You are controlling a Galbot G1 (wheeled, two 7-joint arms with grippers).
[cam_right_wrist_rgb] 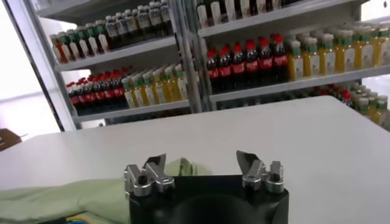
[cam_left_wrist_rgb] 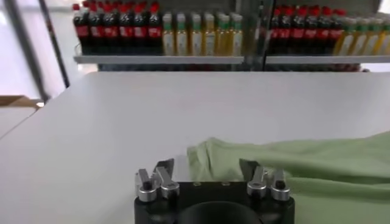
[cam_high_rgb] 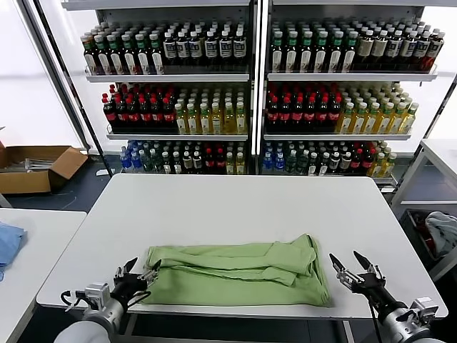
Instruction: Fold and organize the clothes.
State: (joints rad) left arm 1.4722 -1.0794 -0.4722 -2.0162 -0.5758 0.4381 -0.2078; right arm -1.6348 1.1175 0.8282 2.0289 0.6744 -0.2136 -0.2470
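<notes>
Since the light green soft-fabric polo shirt already lies bunched into a long band, folding looks partly done. It sits on the white rectangular counter close to the near edge, long axis running left-right across the robot's front. Collar, buttons and print not visible; layered folds run along its length.

Left hand is at the shirt's left end, fingers spread open, holding nothing. In the left wrist view the left hand has the shirt's end directly ahead, the inner fingertip just at the fabric edge; whether it touches, cannot tell.

Right hand sits just beside the shirt's right end, a thin strip of bare counter between them, fingers open wide, empty. Right wrist view shows the right hand with green fabric off toward the inner finger.

Judgement: the left hand is nearer the cloth. Each hand flanks one short end, so the next fold likely means pinching an end and carrying it along the long axis toward the other.

Behind: shelves of bottled drinks; brown cardboard box far left.
</notes>
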